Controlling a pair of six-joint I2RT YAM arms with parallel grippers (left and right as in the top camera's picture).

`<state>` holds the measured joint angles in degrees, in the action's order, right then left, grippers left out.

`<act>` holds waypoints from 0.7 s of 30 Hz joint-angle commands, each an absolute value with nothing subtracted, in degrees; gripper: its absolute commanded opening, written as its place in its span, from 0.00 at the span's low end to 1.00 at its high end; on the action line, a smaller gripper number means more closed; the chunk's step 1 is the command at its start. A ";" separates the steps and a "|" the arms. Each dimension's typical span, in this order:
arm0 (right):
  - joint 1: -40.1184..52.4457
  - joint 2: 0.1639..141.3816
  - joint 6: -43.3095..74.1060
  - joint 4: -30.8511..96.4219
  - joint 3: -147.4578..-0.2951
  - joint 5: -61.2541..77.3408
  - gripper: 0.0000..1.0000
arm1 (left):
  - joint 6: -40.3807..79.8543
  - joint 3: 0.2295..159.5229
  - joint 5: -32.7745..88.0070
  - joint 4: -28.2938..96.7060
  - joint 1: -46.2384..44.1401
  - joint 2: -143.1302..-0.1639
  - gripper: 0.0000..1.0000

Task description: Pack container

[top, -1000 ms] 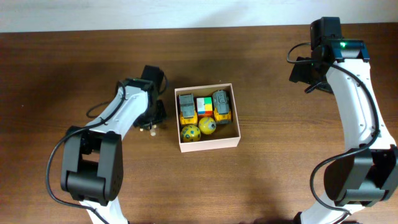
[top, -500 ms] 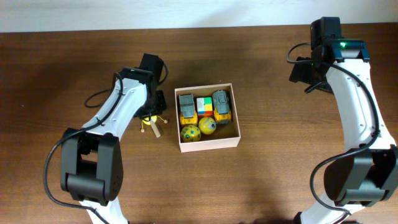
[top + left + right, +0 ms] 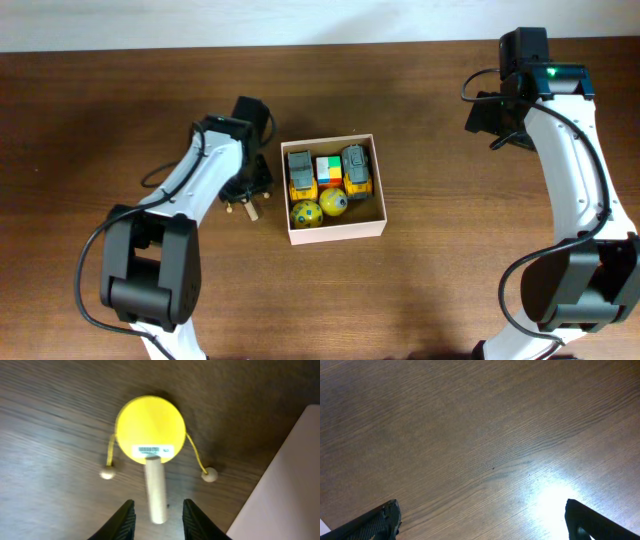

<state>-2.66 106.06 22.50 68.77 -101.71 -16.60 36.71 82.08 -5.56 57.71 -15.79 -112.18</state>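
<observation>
The container (image 3: pixel 336 230) is a square white-walled cardboard box at the table's middle, holding two toy trucks, a coloured cube and two yellow balls. Its white wall shows at the right edge of the left wrist view (image 3: pixel 290 480). A yellow toy drum (image 3: pixel 150 427) with a pale wooden handle (image 3: pixel 155 491) and two beads on strings lies on the table just left of the box, partly hidden under my left arm in the overhead view (image 3: pixel 243 207). My left gripper (image 3: pixel 158 520) is open, its fingers either side of the handle's end. My right gripper (image 3: pixel 480 525) is open wide and empty over bare table.
The right arm (image 3: pixel 560 150) stands along the table's right side, far from the box. A pale wall strip runs along the table's far edge (image 3: pixel 250 20).
My left gripper rose off the drum, then came back down over it, shifting slightly right toward the box. The right arm has not moved.
</observation>
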 commanded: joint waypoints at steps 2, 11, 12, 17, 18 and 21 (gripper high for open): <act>-2.70 106.26 23.20 68.77 -101.19 -16.73 0.99 | 39.48 78.63 -2.26 54.33 -17.12 -112.55 0.36; -2.70 106.26 23.20 68.77 -101.19 -16.73 0.99 | 39.68 77.36 -3.01 53.15 -16.23 -112.55 0.36; -2.70 106.26 23.20 68.77 -101.19 -16.71 0.99 | 39.68 77.14 -2.98 53.15 -15.88 -112.55 0.36; -2.70 106.26 23.20 68.77 -101.19 -16.71 0.99 | 41.17 74.98 -2.74 52.45 -14.09 -112.55 0.36; -2.70 106.26 23.20 68.77 -101.19 -16.71 0.98 | 41.17 74.43 -2.57 51.86 -13.96 -112.55 0.36; -2.70 106.26 23.20 68.77 -101.19 -16.71 0.99 | 41.15 73.01 -2.52 49.89 -13.96 -112.55 0.36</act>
